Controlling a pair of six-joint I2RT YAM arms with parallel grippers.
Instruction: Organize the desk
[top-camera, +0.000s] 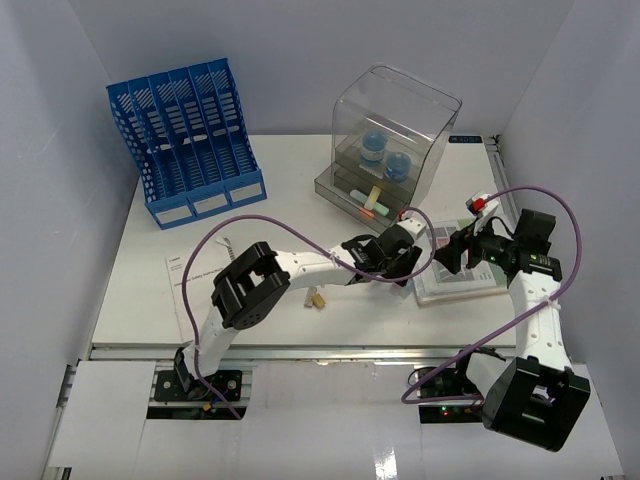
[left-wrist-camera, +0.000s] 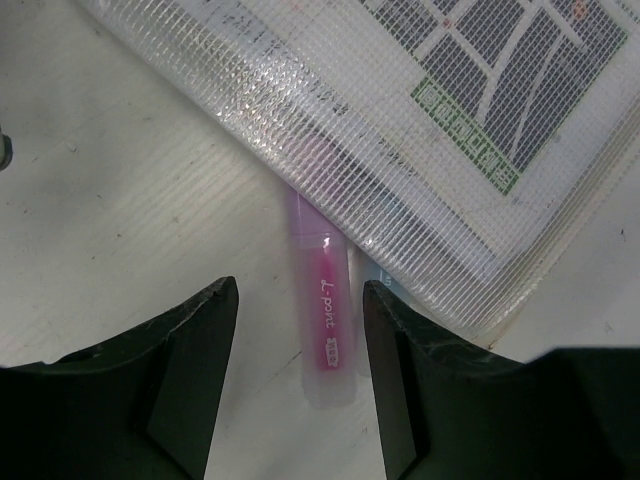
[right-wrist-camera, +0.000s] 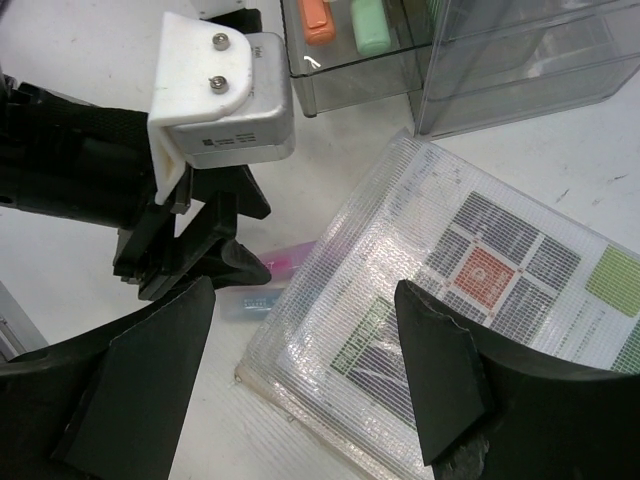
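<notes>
The white desk (top-camera: 290, 190) holds a mesh pouch (top-camera: 462, 282) with a printed sheet inside. A pink highlighter (left-wrist-camera: 325, 320) lies on the desk (left-wrist-camera: 120, 180), its far end under the pouch (left-wrist-camera: 420, 130) corner; a pale blue pen (left-wrist-camera: 378, 278) lies beside it, mostly hidden. My left gripper (left-wrist-camera: 300, 300) is open and low, with one jaw on either side of the highlighter, not touching it. My right gripper (right-wrist-camera: 305, 310) is open and empty above the pouch (right-wrist-camera: 480, 280) corner, close to the left gripper (right-wrist-camera: 200, 250). The highlighter (right-wrist-camera: 288, 255) and blue pen (right-wrist-camera: 245, 303) show there too.
A clear drawer box (top-camera: 395, 140) stands behind, its low drawer open with orange (right-wrist-camera: 320, 20) and green (right-wrist-camera: 370, 25) items. A blue file rack (top-camera: 190, 140) stands back left. A paper sheet (top-camera: 185, 275) and a small beige item (top-camera: 318, 298) lie front left.
</notes>
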